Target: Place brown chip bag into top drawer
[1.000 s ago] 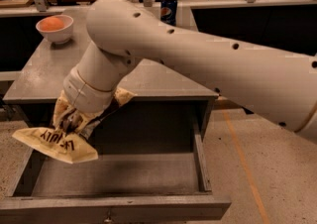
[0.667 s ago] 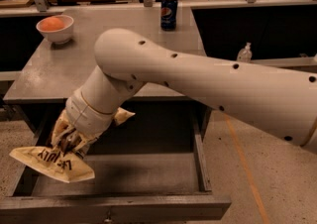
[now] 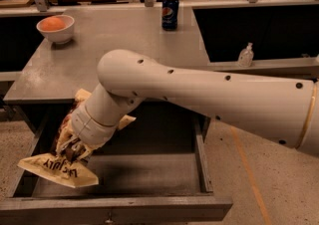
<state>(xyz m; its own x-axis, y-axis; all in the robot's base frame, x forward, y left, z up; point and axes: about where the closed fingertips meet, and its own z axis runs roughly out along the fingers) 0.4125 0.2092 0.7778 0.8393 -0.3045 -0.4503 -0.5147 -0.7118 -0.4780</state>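
The brown chip bag (image 3: pixel 57 168) is being let go by my gripper (image 3: pixel 74 150), tan end with brown lettering down and left, its dark top hidden in the fingers. The gripper is opening to let go of the bag over the left part of the open top drawer (image 3: pixel 149 176), low inside it. The drawer is pulled out from the grey cabinet; its flat front panel (image 3: pixel 117 210) with a small knob runs along the bottom edge. My white arm (image 3: pixel 209 92) reaches in from the right and hides part of the drawer's back.
On the grey cabinet top (image 3: pixel 124 40) stand a blue soda can (image 3: pixel 170 12) at the back and a white bowl with an orange (image 3: pixel 55 27) at the far left. A small clear bottle (image 3: pixel 245 55) stands on a ledge at right. Speckled floor lies right of the drawer.
My gripper and the chip bag have moved down and slightly forward, deeper into the open drawer. The drawer has not moved.
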